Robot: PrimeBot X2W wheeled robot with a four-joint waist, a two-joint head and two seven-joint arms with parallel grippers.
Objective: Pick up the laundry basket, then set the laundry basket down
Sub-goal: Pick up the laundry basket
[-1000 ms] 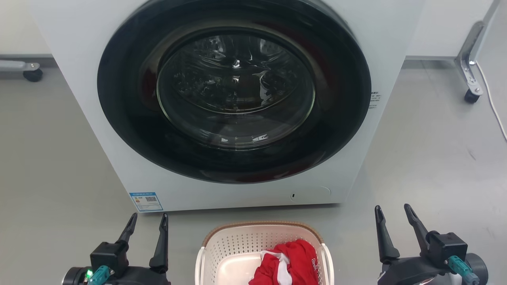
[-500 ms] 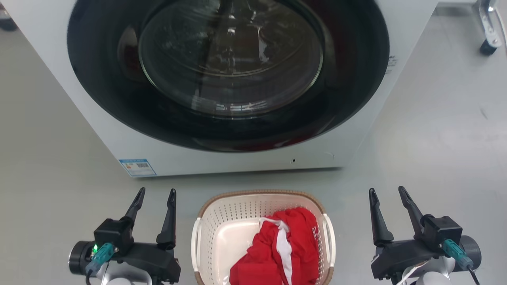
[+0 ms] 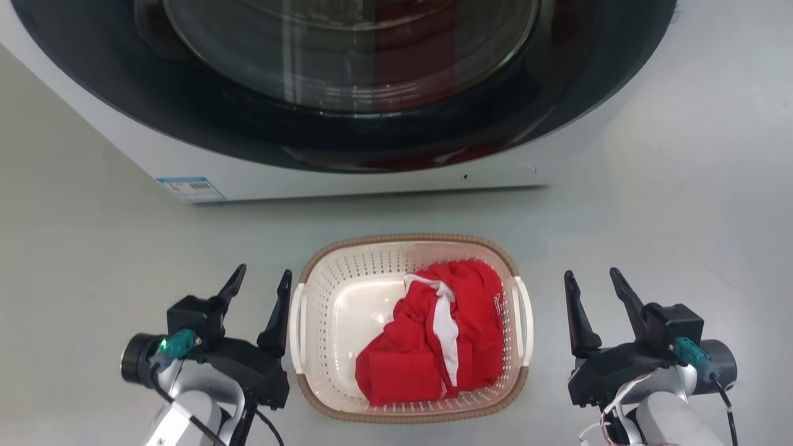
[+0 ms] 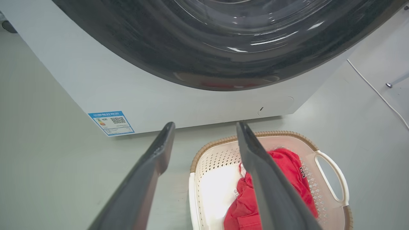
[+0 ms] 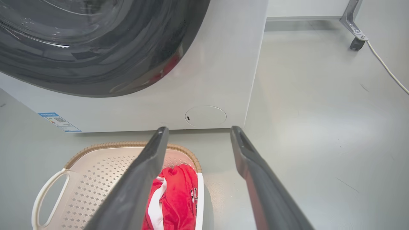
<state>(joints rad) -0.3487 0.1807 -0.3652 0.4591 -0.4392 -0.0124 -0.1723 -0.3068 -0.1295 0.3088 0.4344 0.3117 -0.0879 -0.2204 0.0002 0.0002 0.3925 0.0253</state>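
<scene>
Washing machine (image 3: pixel 347 183), one, white with a dark round door, spans the top of the head view. A blue-edged sticker (image 3: pixel 190 188) at its lower left corner carries a QR code; its print is too small to read. One laundry basket (image 3: pixel 322 297) sits on the floor (image 3: pixel 681 217) at bottom centre, holding one red garment (image 3: pixel 433 341) whose white lettering is unreadable. Two grippers flank it, the left gripper (image 3: pixel 262 272) at lower left and the right gripper (image 3: pixel 590 274) at lower right, both spread wide and gripping nothing.
</scene>
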